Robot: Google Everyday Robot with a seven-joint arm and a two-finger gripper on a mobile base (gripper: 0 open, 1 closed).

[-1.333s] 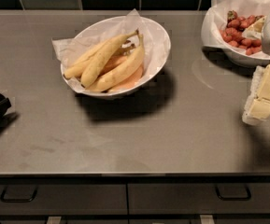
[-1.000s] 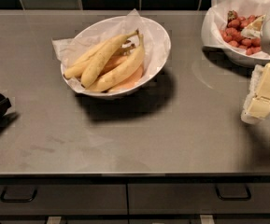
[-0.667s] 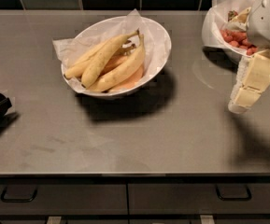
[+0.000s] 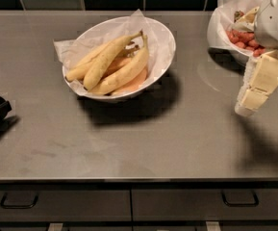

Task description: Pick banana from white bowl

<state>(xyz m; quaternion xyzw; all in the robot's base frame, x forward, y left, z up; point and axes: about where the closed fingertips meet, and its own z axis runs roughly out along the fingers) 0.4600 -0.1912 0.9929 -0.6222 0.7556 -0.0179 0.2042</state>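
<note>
- Since the earliest frame the gripper [image 4: 248, 102] has shifted a little to the left and slightly away from the front edge. It now hangs at the right side over the counter [image 4: 129, 143], just in front of the bowl of strawberries [image 4: 242, 37].
- Bananas and bowls have not moved in this time.
- The banana [image 4: 105, 61] is in the white bowl [image 4: 163, 52], on the left half of the counter and well apart from the gripper. It lies on top of the pile, slanting from lower left to upper right, with the dark stem tip up near the far rim.
- It leans partly on the longer curved banana [image 4: 129, 71], and an orange-tinted one [image 4: 131, 84] lies under both. Being on top, it looks to me the easiest to reach from above.
- The crinkled paper [image 4: 138, 20] lines the bowl and sticks out over the rim, so I think it could catch on the claw.
- The claw touches nothing and carries no fruit. It is released, not clenched.
- By my judgement the approach has just begun, and the arm must cross leftward to the bowl.
</note>
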